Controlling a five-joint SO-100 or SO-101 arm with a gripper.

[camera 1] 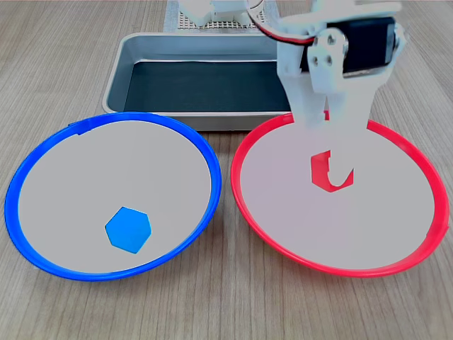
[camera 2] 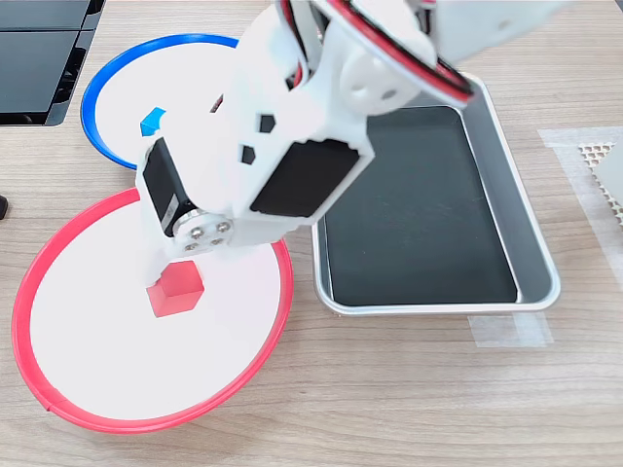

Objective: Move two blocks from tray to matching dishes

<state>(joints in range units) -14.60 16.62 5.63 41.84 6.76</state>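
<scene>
Release is the step: gripper hangs over the red-rimmed dish, fingers clasping the red block at the dish floor. Part the jaws gently, then lift straight up. Blue block lies in the blue-rimmed dish, left in the first exterior view; tray beyond looks emptied.

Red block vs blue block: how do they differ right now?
The red block lies in the red-rimmed dish; the blue block lies in the blue-rimmed dish. The red block sits between the gripper fingers, partly hidden in the first exterior view; the blue block sits clear of the arm. Both are small cubes, each in its matching dish.
</scene>
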